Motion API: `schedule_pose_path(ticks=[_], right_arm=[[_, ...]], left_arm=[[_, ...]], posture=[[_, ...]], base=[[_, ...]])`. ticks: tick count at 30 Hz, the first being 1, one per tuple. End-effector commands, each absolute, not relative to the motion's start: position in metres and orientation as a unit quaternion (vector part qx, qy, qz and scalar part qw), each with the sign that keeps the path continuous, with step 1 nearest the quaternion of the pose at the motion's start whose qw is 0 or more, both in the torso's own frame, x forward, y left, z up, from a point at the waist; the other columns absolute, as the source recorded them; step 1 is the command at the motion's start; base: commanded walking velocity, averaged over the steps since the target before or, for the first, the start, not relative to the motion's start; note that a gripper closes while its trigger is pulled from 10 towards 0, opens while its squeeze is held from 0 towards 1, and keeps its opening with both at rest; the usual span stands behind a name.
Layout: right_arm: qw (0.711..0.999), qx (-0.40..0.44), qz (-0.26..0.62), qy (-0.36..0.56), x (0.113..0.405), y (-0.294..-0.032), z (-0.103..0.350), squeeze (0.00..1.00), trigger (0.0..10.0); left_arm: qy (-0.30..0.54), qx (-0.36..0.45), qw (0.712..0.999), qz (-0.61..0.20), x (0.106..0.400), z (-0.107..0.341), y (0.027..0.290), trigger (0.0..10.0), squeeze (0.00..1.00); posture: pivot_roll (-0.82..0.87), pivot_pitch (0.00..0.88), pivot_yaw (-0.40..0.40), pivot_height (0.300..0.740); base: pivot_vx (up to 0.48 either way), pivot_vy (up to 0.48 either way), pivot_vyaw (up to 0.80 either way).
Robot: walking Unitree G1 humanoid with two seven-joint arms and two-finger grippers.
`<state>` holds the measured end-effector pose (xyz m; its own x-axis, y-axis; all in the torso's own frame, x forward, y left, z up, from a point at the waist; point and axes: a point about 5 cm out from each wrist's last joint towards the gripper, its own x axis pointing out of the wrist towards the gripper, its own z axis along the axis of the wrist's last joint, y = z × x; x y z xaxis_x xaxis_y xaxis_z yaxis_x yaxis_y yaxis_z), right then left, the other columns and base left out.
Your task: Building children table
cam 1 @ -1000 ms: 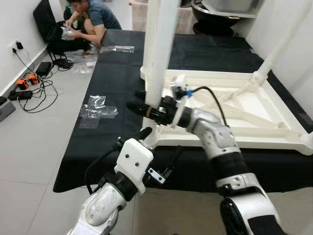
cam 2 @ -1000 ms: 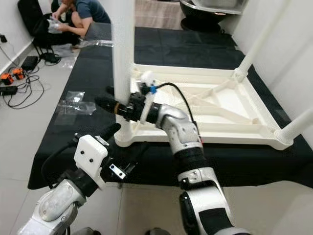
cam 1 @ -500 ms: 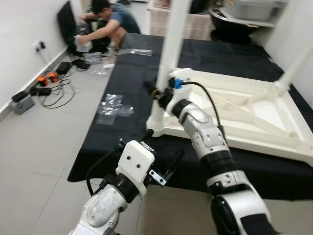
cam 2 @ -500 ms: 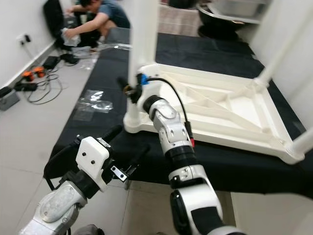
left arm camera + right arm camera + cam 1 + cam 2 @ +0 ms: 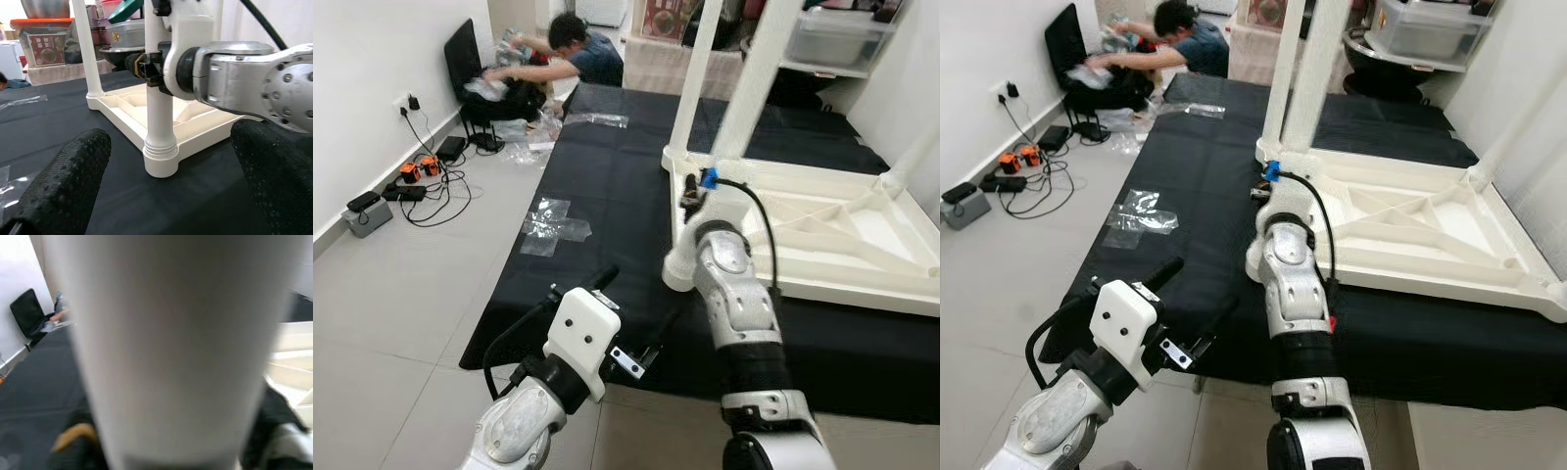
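Here, the white children's table [image 5: 822, 235] lies upside down on a black cloth [image 5: 597, 186] in the centre and right of the left eye view, its legs pointing up. The nearest leg [image 5: 749, 69] rises from the near left corner socket of the table frame to the top edge of the frame. The right gripper [image 5: 142, 66] sits against this leg just above the socket; in the left wrist view its black fingers [image 5: 133, 63] press against the leg's side, and the right wrist view has the white leg [image 5: 181, 342] directly between the dark finger shapes, so the fingers appear closed around the leg. The left gripper [image 5: 636, 318] hangs at the lower centre of the left eye view, in front of the cloth's near edge, its two black fingers [image 5: 68, 181] spread wide apart and holding nothing. Clear plastic bags [image 5: 553, 223] lie on the cloth at centre left. A person [image 5: 563, 54] crouches at the upper left beside a black chair [image 5: 465, 59], and cables [image 5: 421, 181] lie on the grey floor at the left edge
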<state>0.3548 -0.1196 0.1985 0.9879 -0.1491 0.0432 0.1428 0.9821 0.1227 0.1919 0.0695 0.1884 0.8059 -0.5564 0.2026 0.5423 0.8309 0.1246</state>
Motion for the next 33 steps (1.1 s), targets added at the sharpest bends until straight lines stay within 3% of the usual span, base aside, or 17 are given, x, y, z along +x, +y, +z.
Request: schedule_pose_path(ticks=[1, 5, 6, 7, 9, 10, 11, 12, 14, 17, 18, 19, 20, 22, 29, 30, 33], right_arm=[[0.994, 0.096, -0.056, -0.009, 0.349, -0.106, 0.186, 1.0, 10.0], [0.994, 0.101, -0.014, -0.037, 0.352, -0.097, 0.191, 1.0, 10.0], [0.989, 0.111, 0.075, -0.059, 0.357, -0.087, 0.195, 0.0, 10.0], [0.977, 0.125, 0.159, -0.061, 0.36, -0.081, 0.198, 0.0, 10.0], [0.977, 0.125, 0.159, -0.061, 0.36, -0.081, 0.198, 0.0, 10.0], [0.951, 0.126, 0.276, -0.053, 0.36, -0.078, 0.199, 0.0, 10.0], [0.951, 0.126, 0.276, -0.053, 0.36, -0.078, 0.199, 0.0, 10.0], [0.913, 0.137, 0.382, -0.042, 0.355, -0.08, 0.201, 0.0, 10.0], [0.913, 0.137, 0.382, -0.042, 0.355, -0.08, 0.201, 0.0, 10.0], [0.855, 0.15, 0.495, -0.03, 0.345, -0.085, 0.204, 0.0, 10.0], [0.855, 0.15, 0.495, -0.03, 0.345, -0.085, 0.204, 0.0, 10.0], [0.813, 0.142, 0.564, -0.024, 0.341, -0.084, 0.206, 0.0, 10.0], [0.813, 0.142, 0.564, -0.024, 0.341, -0.084, 0.206, 0.0, 10.0], [0.783, 0.127, 0.609, -0.015, 0.342, -0.076, 0.202, 0.0, 10.0], [0.777, 0.118, 0.618, -0.005, 0.345, -0.07, 0.196, 0.0, 10.0], [0.796, 0.104, 0.596, 0.006, 0.35, -0.065, 0.191, 0.0, 0.1], [0.82, 0.08, 0.567, 0.005, 0.354, -0.062, 0.187, 0.0, 0.0]], left_arm=[[-0.113, 0.031, 0.949, -0.293, 0.191, 0.187, 0.067, 10.0, 0.0], [-0.113, 0.031, 0.949, -0.294, 0.191, 0.186, 0.067, 10.0, 0.0], [-0.113, 0.031, 0.949, -0.293, 0.191, 0.187, 0.067, 10.0, 0.0], [-0.113, 0.031, 0.949, -0.293, 0.191, 0.186, 0.067, 10.0, 0.0], [-0.113, 0.031, 0.949, -0.293, 0.191, 0.186, 0.067, 10.0, 0.0], [-0.113, 0.031, 0.949, -0.293, 0.191, 0.186, 0.067, 10.0, 0.0], [-0.113, 0.031, 0.949, -0.293, 0.191, 0.186, 0.067, 10.0, 0.0], [-0.113, 0.031, 0.949, -0.293, 0.191, 0.186, 0.067, 10.0, 0.0], [-0.113, 0.031, 0.949, -0.293, 0.191, 0.186, 0.067, 10.0, 0.0], [-0.113, 0.031, 0.949, -0.292, 0.192, 0.186, 0.067, 10.0, 0.0], [-0.113, 0.031, 0.949, -0.292, 0.192, 0.186, 0.067, 10.0, 0.0], [-0.114, 0.03, 0.949, -0.292, 0.192, 0.187, 0.067, 10.0, 0.0], [-0.114, 0.03, 0.949, -0.292, 0.192, 0.187, 0.067, 10.0, 0.0], [-0.115, 0.03, 0.949, -0.293, 0.191, 0.187, 0.067, 10.0, 0.0], [-0.115, 0.03, 0.949, -0.292, 0.191, 0.188, 0.067, 10.0, 0.0], [-0.115, 0.03, 0.949, -0.291, 0.19, 0.188, 0.068, 10.0, 0.0], [-0.115, 0.03, 0.95, -0.29, 0.19, 0.188, 0.068, 10.0, 0.0]], posture=[[0.09, 0.046, -0.105, 0.74], [0.09, 0.05, -0.105, 0.74], [0.09, 0.051, -0.107, 0.74], [0.09, 0.051, -0.107, 0.74], [0.09, 0.051, -0.107, 0.74], [0.08, 0.056, -0.107, 0.74], [0.08, 0.056, -0.107, 0.74], [0.09, 0.055, -0.108, 0.74], [0.09, 0.055, -0.108, 0.74], [0.09, 0.058, -0.107, 0.74], [0.09, 0.058, -0.107, 0.74], [0.09, 0.061, -0.112, 0.74], [0.09, 0.061, -0.112, 0.74], [0.1, 0.064, -0.11, 0.74], [0.1, 0.065, -0.111, 0.74], [0.1, 0.068, -0.113, 0.74], [0.1, 0.07, -0.113, 0.74]], base=[[0.0, 0.0, 0.0], [0.0, 0.0, 0.0], [0.0, 0.0, 0.0], [0.0, 0.0, 0.0], [0.0, 0.0, 0.0], [0.0, 0.0, 0.0], [0.0, 0.0, 0.0], [0.0, 0.0, 0.0], [0.0, 0.0, 0.0], [0.0, 0.0, 0.0], [0.0, 0.0, 0.0], [0.0, 0.0, 0.0], [0.0, 0.0, 0.0], [0.0, 0.0, 0.0], [0.0, 0.0, 0.0], [0.0, 0.0, 0.0], [0.0, 0.0, 0.0]])
